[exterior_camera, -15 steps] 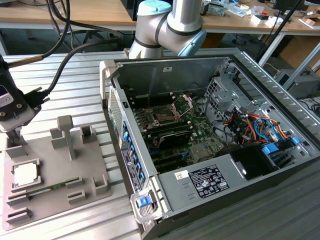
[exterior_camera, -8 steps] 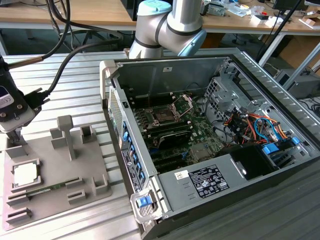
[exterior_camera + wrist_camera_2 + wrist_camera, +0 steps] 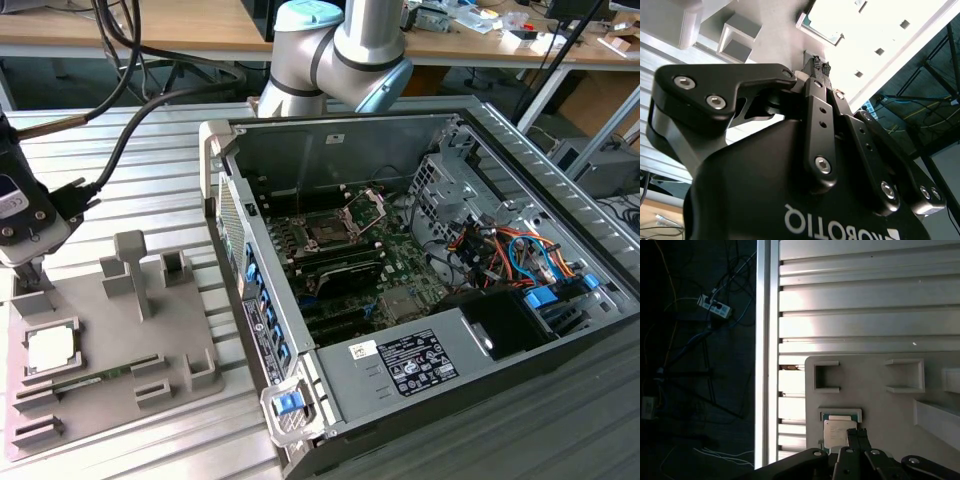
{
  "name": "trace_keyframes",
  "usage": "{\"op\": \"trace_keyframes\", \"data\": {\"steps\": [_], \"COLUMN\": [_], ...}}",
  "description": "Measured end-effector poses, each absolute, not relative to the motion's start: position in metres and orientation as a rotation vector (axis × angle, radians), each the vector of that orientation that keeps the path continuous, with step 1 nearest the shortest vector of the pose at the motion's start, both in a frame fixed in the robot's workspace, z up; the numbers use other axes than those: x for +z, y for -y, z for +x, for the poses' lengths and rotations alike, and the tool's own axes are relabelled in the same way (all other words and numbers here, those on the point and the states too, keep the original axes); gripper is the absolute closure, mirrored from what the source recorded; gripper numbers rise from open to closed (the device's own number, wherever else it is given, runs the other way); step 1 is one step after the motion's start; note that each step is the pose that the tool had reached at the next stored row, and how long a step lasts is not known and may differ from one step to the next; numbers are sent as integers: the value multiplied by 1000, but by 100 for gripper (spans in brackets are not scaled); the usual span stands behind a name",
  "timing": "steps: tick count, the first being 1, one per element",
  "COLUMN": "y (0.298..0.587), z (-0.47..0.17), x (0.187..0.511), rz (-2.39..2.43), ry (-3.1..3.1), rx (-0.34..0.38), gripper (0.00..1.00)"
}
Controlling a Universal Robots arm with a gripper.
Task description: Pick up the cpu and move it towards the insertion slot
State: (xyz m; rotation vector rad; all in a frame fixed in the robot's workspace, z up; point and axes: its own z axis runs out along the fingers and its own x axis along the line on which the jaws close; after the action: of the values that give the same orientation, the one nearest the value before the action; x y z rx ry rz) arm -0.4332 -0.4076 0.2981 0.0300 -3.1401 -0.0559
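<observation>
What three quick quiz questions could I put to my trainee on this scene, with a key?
1. True or false: the gripper holds the chip.
2. The chip lies in: A the grey tray; B a drive bay; C a drawer.
3. Fill in: the socket sits inside the open computer ____.
Key: 1 false; 2 A; 3 case.

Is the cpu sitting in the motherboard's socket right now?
No, the cpu lies in a recess of the grey tray, outside the computer case.
</observation>
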Motion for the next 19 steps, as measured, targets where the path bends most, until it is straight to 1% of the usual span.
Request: {"op": "trace_keyframes", "data": {"steps": [19], "y": [408], "z": [-433], "x": [294], "rz": [30], "ry": [3140], "rx": [-56], "gripper": [89]}}
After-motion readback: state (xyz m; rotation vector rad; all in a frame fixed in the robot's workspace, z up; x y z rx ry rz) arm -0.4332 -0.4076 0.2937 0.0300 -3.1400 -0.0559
